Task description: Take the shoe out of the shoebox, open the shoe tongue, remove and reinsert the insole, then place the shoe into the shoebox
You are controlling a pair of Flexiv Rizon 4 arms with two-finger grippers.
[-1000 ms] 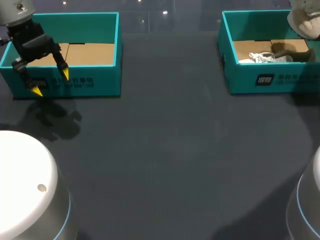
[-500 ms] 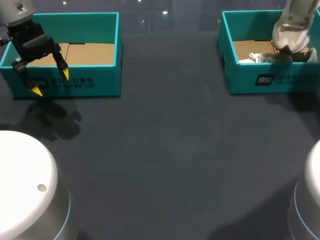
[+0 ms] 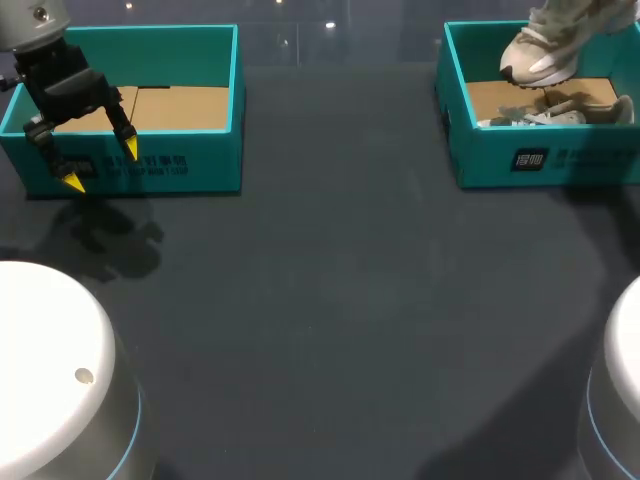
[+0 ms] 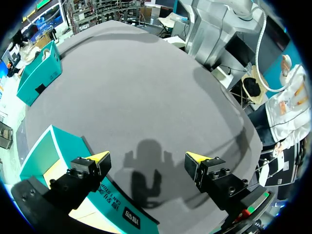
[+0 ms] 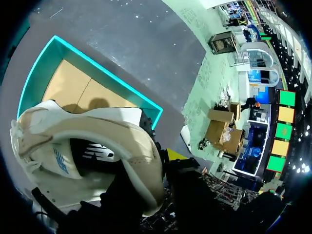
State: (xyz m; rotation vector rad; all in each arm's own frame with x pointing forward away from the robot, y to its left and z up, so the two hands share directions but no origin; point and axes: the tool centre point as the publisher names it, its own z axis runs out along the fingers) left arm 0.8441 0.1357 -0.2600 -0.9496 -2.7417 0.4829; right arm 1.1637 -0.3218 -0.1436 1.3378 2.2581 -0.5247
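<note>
The shoe (image 3: 540, 55) hangs above right shoebox (image 3: 560, 160) (left shoebox (image 3: 190, 165) opposite).

The desk (image 3: 350, 300) is seen from above and behind in the head view. The left teal box (image 3: 140, 165) and the right shoebox (image 3: 560, 160) are each shared with one near, downward-facing wrist view.

Dim overhead light; soft claw (image 3: 102, 166) shadow on dark table (image 3: 330, 300).

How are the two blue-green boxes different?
The left box shows only its brown cardboard floor; the right box has a shoe lying inside. The left gripper hangs open at the left box's front wall; above the right box a lifted shoe hangs in the air. Both boxes are teal, lidless, with brown floors.
</note>
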